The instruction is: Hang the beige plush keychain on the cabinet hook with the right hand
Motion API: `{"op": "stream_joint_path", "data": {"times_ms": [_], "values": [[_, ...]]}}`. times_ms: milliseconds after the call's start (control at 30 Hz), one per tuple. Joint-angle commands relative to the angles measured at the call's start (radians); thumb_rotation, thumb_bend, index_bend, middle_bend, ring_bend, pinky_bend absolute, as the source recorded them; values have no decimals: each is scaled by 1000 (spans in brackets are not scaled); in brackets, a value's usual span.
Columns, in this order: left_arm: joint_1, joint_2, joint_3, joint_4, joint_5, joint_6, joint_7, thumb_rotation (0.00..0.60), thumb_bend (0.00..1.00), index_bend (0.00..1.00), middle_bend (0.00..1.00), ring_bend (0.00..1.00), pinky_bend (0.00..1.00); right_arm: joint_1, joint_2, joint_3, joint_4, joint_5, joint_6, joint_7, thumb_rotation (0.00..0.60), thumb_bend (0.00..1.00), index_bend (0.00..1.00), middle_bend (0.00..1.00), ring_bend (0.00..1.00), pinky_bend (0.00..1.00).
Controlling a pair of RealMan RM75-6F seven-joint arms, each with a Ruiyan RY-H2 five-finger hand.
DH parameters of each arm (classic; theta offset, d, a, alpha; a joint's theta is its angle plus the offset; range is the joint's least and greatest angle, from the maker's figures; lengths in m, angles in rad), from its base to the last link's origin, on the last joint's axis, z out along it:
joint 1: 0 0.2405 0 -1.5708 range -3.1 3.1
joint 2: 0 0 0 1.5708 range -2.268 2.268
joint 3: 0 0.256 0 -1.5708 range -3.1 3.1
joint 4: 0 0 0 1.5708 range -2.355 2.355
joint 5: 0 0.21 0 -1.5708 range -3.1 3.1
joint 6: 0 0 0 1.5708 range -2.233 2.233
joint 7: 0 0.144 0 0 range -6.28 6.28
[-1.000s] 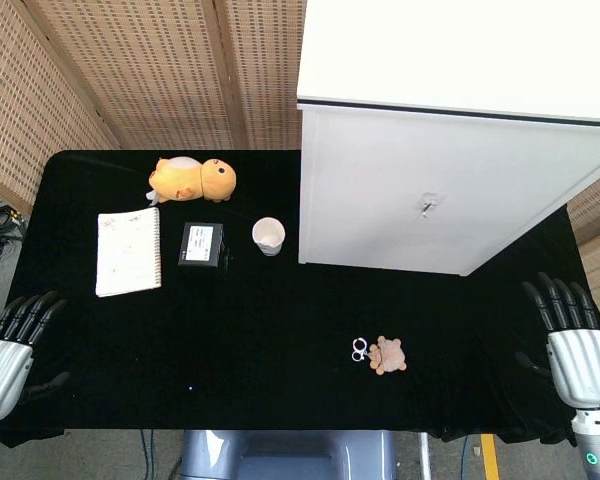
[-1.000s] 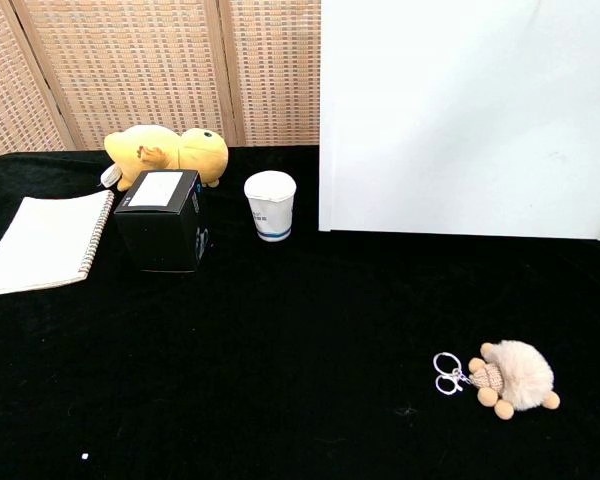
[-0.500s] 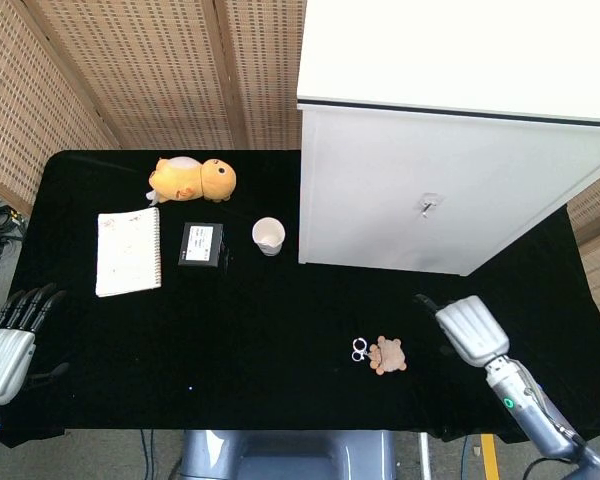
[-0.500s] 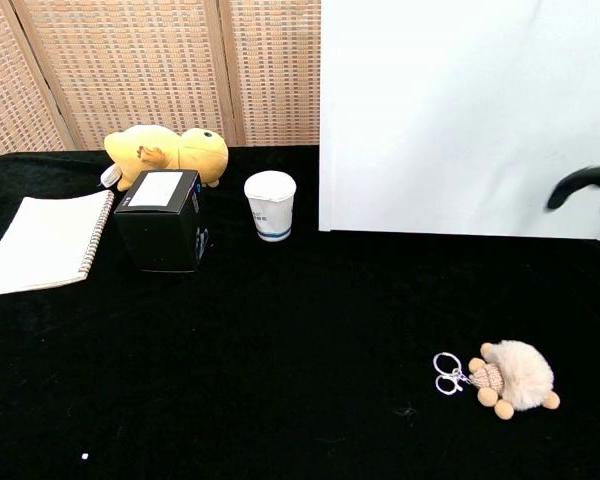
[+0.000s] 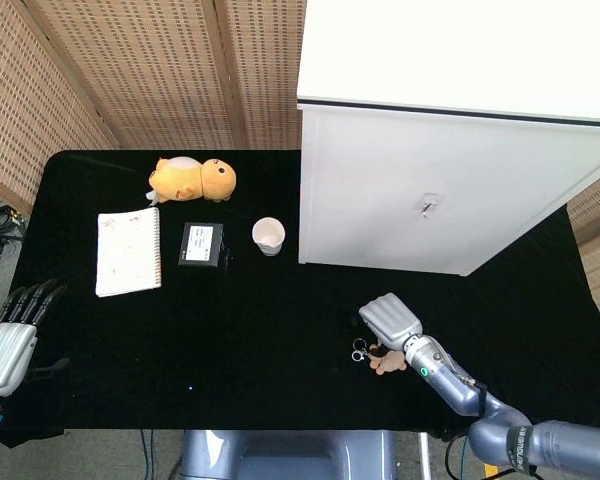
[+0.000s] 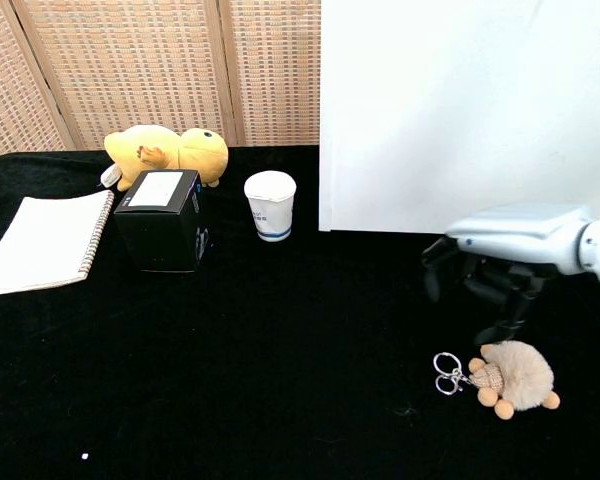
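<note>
Reach step: right hand (image 6: 500, 262) poised above beige plush keychain (image 6: 510, 377) on table (image 5: 280, 330), fingers apart, nothing held; next, lower and pinch keyring (image 6: 446, 373), then lift toward cabinet hook (image 5: 427, 206)

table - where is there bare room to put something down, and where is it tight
Bare black cloth runs from the notebook, black box and paper cup to the near table edge, left of the keychain. Crowded at the back left, where the yellow plush lies, and where the right hand hovers over the keychain.

2 plushies (image 5: 192, 180), 1 cup (image 5: 268, 236), 1 notebook (image 5: 128, 252)
</note>
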Motion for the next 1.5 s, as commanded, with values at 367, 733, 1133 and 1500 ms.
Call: {"op": "stream_joint_path", "data": {"times_ms": [367,733,1133,1500], "values": [[-12,-8,-4,7,-27,-26,10,600,0,0,0,0,0,62,-185,-27,206,84,-6,-50,600,496,527,863,806,1000],[-15,-10,-2,7,-33,-32,16,600,0,0,0,0,0,69,-215,-53,238,101,-1,-50,600,511,532,865,806,1000],[-15,-10,2,5,-33,-31,21,600,0,0,0,0,0,67,-238,-81,275,90,6,-48,600,515,533,870,808,1000],[-16,-10,3,5,-34,-31,19,600,0,0,0,0,0,68,-258,-91,309,78,8,-45,600,518,534,870,808,1000]]}}
